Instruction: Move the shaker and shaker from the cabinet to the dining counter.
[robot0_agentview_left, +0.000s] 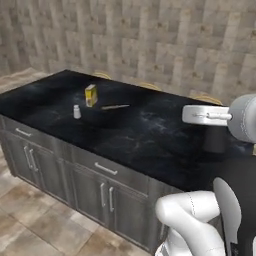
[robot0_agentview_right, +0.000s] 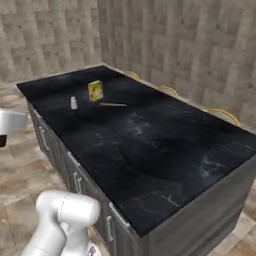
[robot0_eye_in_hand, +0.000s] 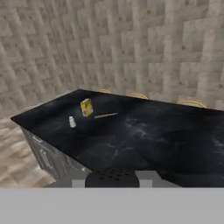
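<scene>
Base views flank dining counter (robot0_agentview_left: 150, 135), hand view faces it

White shaker (robot0_agentview_left: 77, 111) stands upright on the dining counter (robot0_agentview_left: 150, 140), near its left end. Black shaker's (robot0_eye_in_hand: 111, 177) perforated top sits between the jaws.

Most of the counter (robot0_agentview_left: 150, 135) ahead of you lies bare, across its near and right stretches. The obstacles cluster far left: a white shaker (robot0_agentview_left: 77, 112), a yellow carton (robot0_agentview_left: 91, 95) just behind it, and a thin stick (robot0_agentview_left: 115, 106) lying flat beside the carton.
</scene>
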